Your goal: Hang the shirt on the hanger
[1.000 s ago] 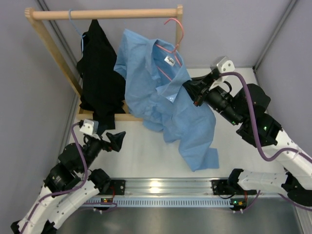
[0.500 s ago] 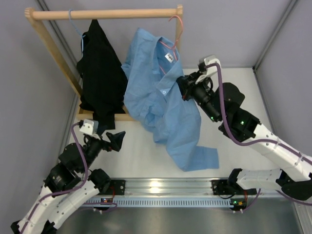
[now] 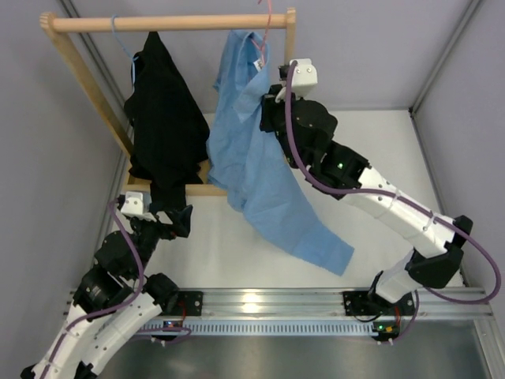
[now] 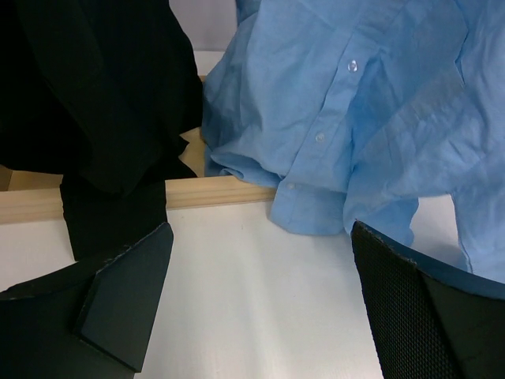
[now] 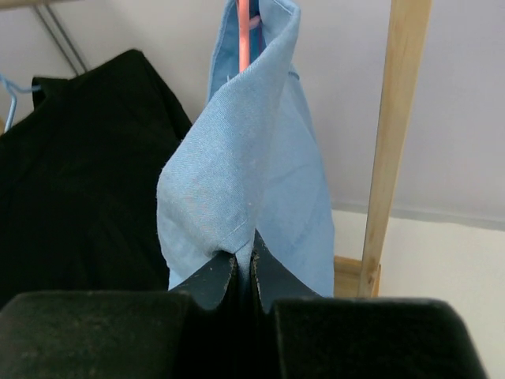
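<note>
White tabletop (image 3: 237,260), wooden rack (image 3: 173,23) along far edge. Right arm extended high toward the rail; right pincer (image 5: 243,272) clamped on a shirt (image 3: 252,158) fold beside the collar. Hanger (image 5: 243,24) wire rises from the collar; shirt drapes down to the tabletop. Left arm folded low, left pincer (image 4: 260,268) spread apart, empty, near black garment (image 3: 162,118).

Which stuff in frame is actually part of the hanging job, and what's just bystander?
Part of the job:
- shirt, light blue, fold pinched in the right gripper
- pink wire hanger, running into the shirt's collar

Just there:
- black garment on a blue hanger
- wooden rack
- left gripper, open, holding nothing
</note>
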Motion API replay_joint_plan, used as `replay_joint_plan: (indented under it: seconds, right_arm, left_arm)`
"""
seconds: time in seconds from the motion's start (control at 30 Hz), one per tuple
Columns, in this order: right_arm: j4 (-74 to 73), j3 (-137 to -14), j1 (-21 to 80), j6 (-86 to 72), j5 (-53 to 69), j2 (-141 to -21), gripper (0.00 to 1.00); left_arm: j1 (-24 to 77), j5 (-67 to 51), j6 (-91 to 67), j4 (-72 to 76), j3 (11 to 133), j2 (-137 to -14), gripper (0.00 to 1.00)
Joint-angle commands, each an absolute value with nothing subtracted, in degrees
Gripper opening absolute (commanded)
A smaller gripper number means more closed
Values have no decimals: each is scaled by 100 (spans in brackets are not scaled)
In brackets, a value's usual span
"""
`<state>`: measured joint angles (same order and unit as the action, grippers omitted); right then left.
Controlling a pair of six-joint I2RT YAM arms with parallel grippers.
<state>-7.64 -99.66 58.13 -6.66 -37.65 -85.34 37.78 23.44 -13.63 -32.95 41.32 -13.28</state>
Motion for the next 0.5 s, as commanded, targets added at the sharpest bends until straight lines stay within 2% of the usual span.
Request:
replay_joint_plan:
  seconds: [0.0,0.23,0.47]
  right_arm:
    - [-790,-10879,5897,-563,-4323,-8867,0]
    - [-1406,-12339,5889,-536,-4640,-10036,0]
    - [-1503,-12094,5880,-1002,-4562,-10160,0]
  left_arm:
    - [3726,2294,-1406,-3076,4184,-1450,98]
    - [3665,2232,-1406,-3076,4184,-1424,98]
    - [3674,2188,-1406,-3076,4175,-1362,98]
